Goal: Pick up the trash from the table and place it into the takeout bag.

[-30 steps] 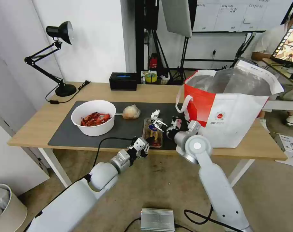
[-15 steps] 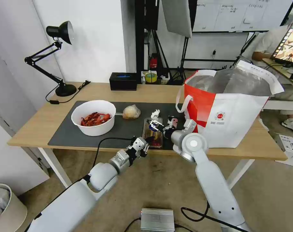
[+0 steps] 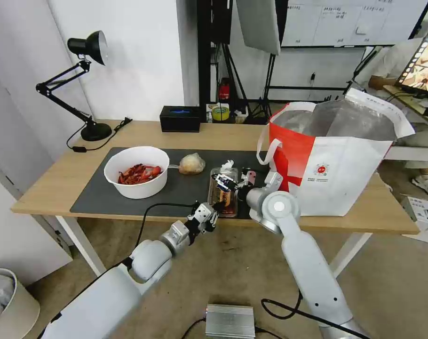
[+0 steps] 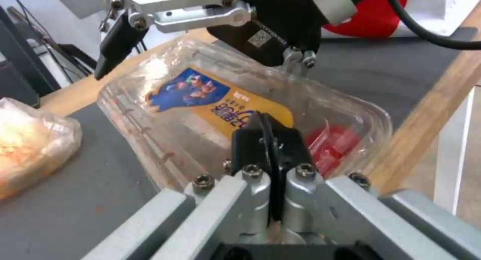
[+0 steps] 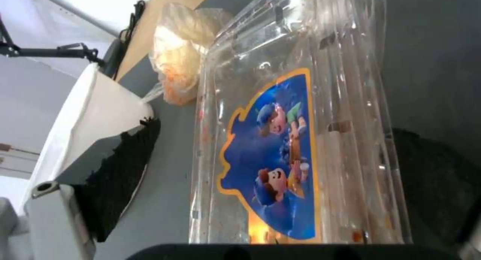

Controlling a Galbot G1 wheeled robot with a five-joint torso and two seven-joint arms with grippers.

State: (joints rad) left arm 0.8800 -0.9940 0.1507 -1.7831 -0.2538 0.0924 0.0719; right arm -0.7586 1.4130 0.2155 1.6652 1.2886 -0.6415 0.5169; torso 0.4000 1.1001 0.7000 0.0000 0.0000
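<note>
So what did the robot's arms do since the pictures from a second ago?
The right gripper slid left and farther over the clear plastic tray, fingers spread on either side of it, not yet closed. The left gripper stayed shut at the table's near edge, by the tray's end. The bowl of shells, the small bag, the tissue and the takeout bag did not move.

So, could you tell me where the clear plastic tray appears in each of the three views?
Head view: clear plastic tray at the mat's near edge, between both grippers.
Left wrist view: centre, behind the left gripper.
Right wrist view: centre-right.
Shared landmark: its blue-and-yellow label.
</note>
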